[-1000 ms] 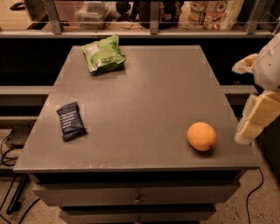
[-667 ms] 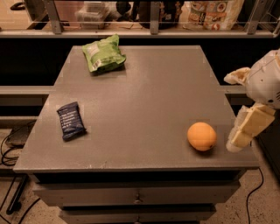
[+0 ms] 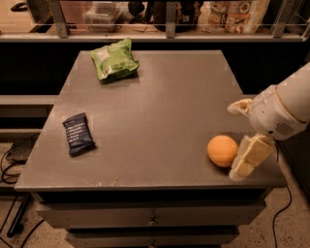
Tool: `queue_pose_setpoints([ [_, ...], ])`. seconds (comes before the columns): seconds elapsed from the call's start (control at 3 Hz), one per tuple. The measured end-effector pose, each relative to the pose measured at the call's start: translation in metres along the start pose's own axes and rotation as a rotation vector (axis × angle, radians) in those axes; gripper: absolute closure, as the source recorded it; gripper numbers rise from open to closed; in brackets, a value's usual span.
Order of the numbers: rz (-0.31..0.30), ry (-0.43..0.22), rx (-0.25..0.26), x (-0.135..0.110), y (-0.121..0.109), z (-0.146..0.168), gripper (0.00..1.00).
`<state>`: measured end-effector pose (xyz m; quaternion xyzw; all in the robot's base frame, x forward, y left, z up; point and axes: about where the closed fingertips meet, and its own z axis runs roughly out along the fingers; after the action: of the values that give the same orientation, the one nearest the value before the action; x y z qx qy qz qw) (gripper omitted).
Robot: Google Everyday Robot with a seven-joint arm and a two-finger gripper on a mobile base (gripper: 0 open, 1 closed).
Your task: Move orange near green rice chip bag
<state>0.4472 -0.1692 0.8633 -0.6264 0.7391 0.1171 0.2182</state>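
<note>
The orange (image 3: 222,150) sits on the grey table (image 3: 160,111) near its front right corner. The green rice chip bag (image 3: 114,59) lies at the far left of the table, far from the orange. My gripper (image 3: 239,139) is at the table's right edge, just right of the orange. It is open: one cream finger (image 3: 250,156) is right beside the orange, the other finger (image 3: 239,106) is further back. Nothing is held.
A dark blue flat packet (image 3: 78,133) lies at the left front of the table. A shelf with bags and containers (image 3: 232,14) runs behind the table. Drawers (image 3: 152,220) sit below the front edge. Cables lie on the floor at left.
My gripper has moved left, in from the right edge, and now stands right beside the orange. The orange, the bag and the packet have not moved.
</note>
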Motion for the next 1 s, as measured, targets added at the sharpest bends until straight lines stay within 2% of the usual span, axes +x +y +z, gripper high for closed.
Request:
queue_pose_setpoints([
  [0.33, 0.005, -0.020, -0.038, -0.003, 0.006, 0.017, 0.18],
  [1.0, -0.034, -0.046, -0.067, -0.017, 0.011, 0.024, 0.65],
])
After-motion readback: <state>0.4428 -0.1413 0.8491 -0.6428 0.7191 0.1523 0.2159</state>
